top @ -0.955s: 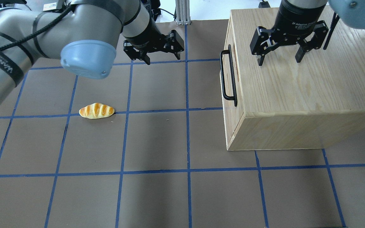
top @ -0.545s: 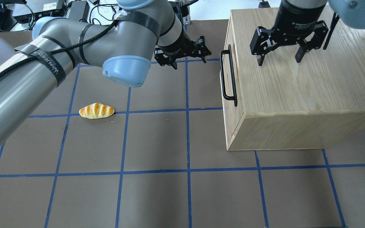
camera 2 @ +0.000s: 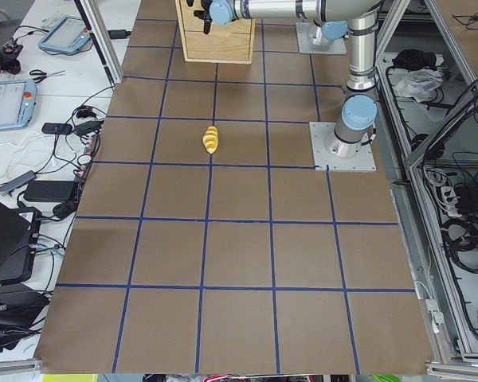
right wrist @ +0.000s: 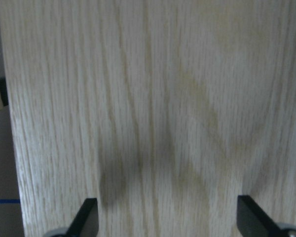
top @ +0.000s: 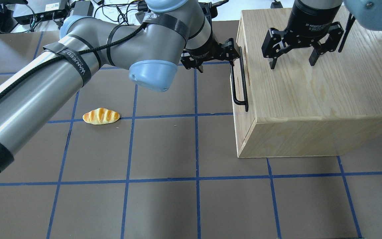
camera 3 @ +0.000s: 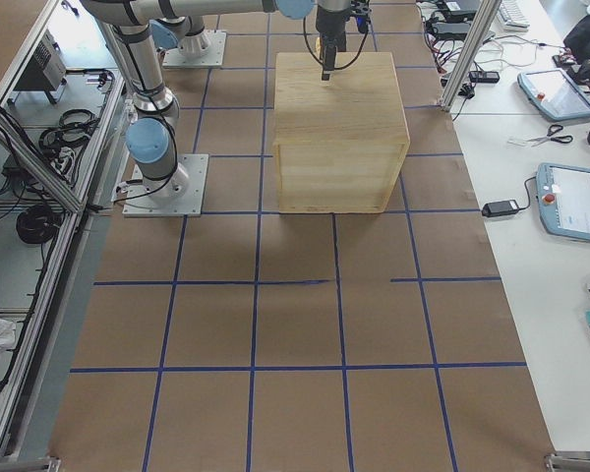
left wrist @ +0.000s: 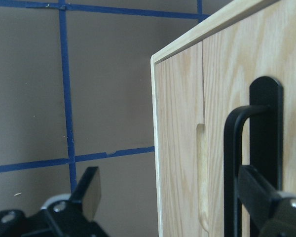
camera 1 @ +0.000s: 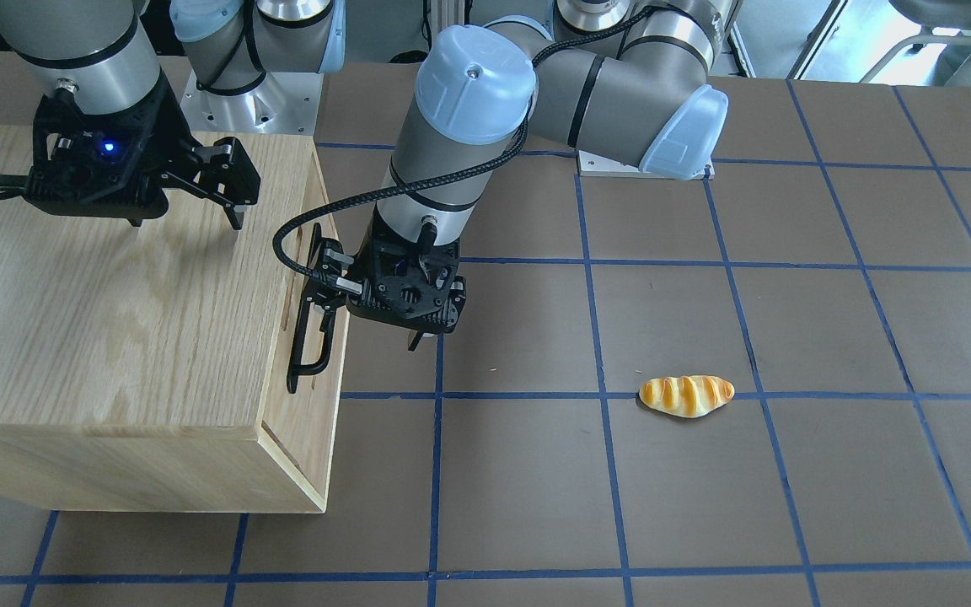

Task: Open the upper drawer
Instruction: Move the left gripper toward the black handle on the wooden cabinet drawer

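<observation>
The upper drawer (left wrist: 237,69) is shut in the oak cabinet (top: 310,93), and its black bar handle (top: 240,79) faces the table's middle. My left gripper (top: 211,61) is open at the far end of the handle (camera 1: 310,329). In the left wrist view the handle's bar (left wrist: 233,173) stands between the fingers, just inside the right finger (left wrist: 264,197); I cannot tell whether they touch. My right gripper (top: 292,64) is open and empty just above the cabinet's top, which fills the right wrist view (right wrist: 163,98).
A toy bread roll (top: 101,116) lies on the brown, blue-gridded table (top: 164,205), left of centre; it also shows in the front-facing view (camera 1: 686,394). The cabinet (camera 3: 339,128) stands on the robot's right side. Cables and devices lie beyond the table's far edge.
My left arm has swung right, bringing its open gripper from the table's middle up to the handle's far end. The right gripper, the drawer and the roll have not moved.
</observation>
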### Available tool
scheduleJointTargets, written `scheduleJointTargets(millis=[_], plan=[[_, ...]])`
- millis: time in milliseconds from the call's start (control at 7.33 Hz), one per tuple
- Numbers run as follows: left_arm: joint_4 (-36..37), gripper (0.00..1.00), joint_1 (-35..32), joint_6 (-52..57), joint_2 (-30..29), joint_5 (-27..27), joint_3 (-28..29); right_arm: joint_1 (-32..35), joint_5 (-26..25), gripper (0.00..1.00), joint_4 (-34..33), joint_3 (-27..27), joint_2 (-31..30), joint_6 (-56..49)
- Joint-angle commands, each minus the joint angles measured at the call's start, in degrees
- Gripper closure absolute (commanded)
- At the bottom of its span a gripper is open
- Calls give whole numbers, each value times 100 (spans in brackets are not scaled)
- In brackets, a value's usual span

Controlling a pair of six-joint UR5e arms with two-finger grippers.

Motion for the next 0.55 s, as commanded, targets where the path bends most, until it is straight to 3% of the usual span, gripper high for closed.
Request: scheduleJointTargets(millis=[0,409], plan=[[4,0,-62,-6,-46,-2,7,3,0,0,0,5,0,2],[4,0,-80,20,-152,7,7,3,0,0,0,5,0,-7]])
